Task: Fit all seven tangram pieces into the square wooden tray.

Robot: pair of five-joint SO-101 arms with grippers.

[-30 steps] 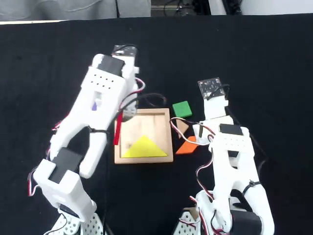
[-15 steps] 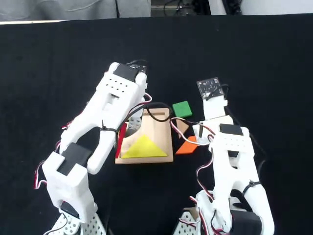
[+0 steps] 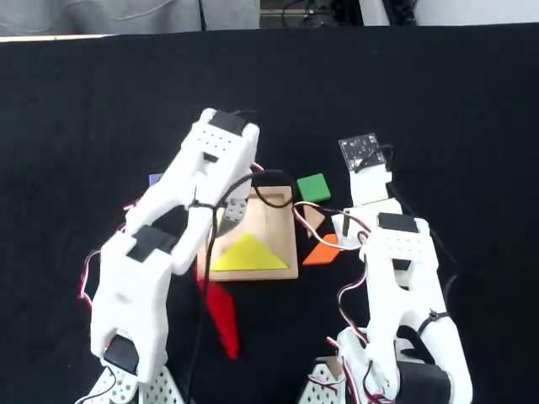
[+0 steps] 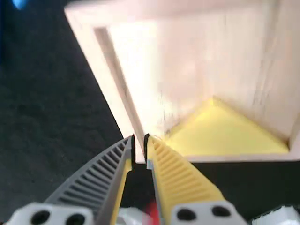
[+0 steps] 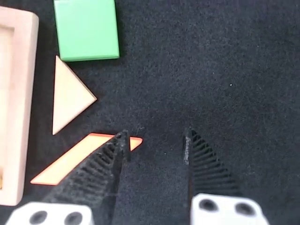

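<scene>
Overhead, the square wooden tray (image 3: 269, 220) sat mid-table on the black cloth (image 3: 438, 101). One piece lay inside it: a yellow triangle (image 3: 247, 252), flat against the near edge.

Left arm (image 3: 194, 202) stretched from the near-left corner across the tray's left side. Left gripper (image 4: 139, 140) was over the tray's rim (image 4: 84, 33), close to the yellow triangle's corner. Its fingers were drawn together with only a sliver between them and nothing gripped there.

A red piece (image 3: 221, 318) lay on the cloth outside the tray, just off its near-left corner, long axis running toward the arm bases. A small purple-blue piece (image 3: 155, 179) showed on the cloth on the far side of the left arm, apart from the tray.

Right of the tray, three loose pieces on the cloth:
- green square (image 5: 86, 29), farthest from the arm bases, just off the tray's far-right corner
- pale wooden triangle (image 5: 68, 96), between the green square and the orange piece, near the tray's right rim
- orange parallelogram (image 5: 79, 161), nearest the bases, beside the tray's rim

Right gripper (image 5: 154, 143) hung low over the cloth with its fingers spread apart, empty. One finger (image 5: 119, 150) overlapped the orange parallelogram's outer tip; contact could not be judged. The other finger was over bare cloth.
</scene>
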